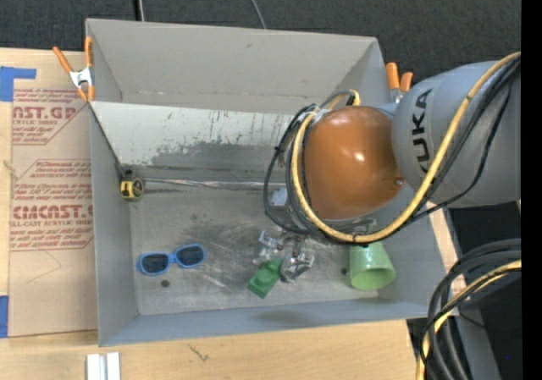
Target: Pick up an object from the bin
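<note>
Gripper (pixel 284 256) low over bin floor (pixel 182 209) | seemingly touching small green block (pixel 264 280) | grip state unclear

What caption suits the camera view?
Tool low beside a green block, between blue sunglasses and a green cup.

Bin floor (pixel 212 222) was open across the middle and back. Blue sunglasses (pixel 172 259) sat front left, small yellow thing (pixel 129 189) at the far left. A green block (pixel 264 281) and green cup (pixel 370 267) crowded front right beside the gripper (pixel 286 256).
</note>
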`<move>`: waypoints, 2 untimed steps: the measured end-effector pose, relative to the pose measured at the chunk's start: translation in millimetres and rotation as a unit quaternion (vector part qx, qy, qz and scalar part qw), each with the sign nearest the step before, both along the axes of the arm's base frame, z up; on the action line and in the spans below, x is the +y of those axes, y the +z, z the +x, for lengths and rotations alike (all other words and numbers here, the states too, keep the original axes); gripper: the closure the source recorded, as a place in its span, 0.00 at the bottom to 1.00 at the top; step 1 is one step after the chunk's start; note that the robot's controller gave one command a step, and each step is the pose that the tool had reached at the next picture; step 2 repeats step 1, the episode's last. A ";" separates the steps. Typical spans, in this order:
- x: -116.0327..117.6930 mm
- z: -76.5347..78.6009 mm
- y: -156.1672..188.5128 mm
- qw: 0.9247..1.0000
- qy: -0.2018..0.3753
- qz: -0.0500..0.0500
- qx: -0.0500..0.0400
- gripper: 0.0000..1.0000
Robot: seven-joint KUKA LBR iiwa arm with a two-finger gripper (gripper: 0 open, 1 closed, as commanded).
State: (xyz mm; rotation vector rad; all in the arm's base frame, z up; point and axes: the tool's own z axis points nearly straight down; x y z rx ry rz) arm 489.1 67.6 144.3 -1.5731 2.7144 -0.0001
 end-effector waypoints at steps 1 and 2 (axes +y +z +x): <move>1.3 1.1 50.5 1.000 0.000 0.000 -0.001 1.00; 1.3 1.1 50.5 1.000 0.000 0.000 -0.001 1.00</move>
